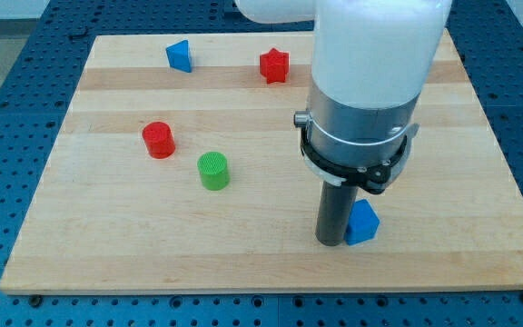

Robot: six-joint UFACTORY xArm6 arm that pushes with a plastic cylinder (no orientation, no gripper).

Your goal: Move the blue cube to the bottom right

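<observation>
Closest to you, near the bottom edge of the pale wooden board point(152, 254), the dark rod's lower end, my tip point(331, 242), sits right up against the view's-left side of the small blue plastic cube point(362, 222), so the task block is low on the board and right of centre, with open wood between it and the bottom right corner. There's no pincer on this rig at all, just a bare rod, so nothing is clamped or let go; the cube is only being leaned on from one side. That's where I think things can go sideways for you: the contact looks off to the cube's lower left, so if you push without lining up through its middle, it'll probably spin and slip off the tip toward the view's top or bottom instead of travelling right. Push too low and it could skid off the board's bottom edge, which looks pretty close. Also, the fat white and grey arm body point(370, 82) is covering a big chunk of the right half, so you can't tell what's sitting behind it, and anything hidden there could get clipped. Further back, the green ribbed cylinder point(213, 170) and the red cylinder point(159, 140) are well apart to the view's left, and the blue wedge-shaped block point(179, 55) and red star-shaped block point(274, 65) sit near the top edge, all out of harm's way if you keep heading right.
</observation>
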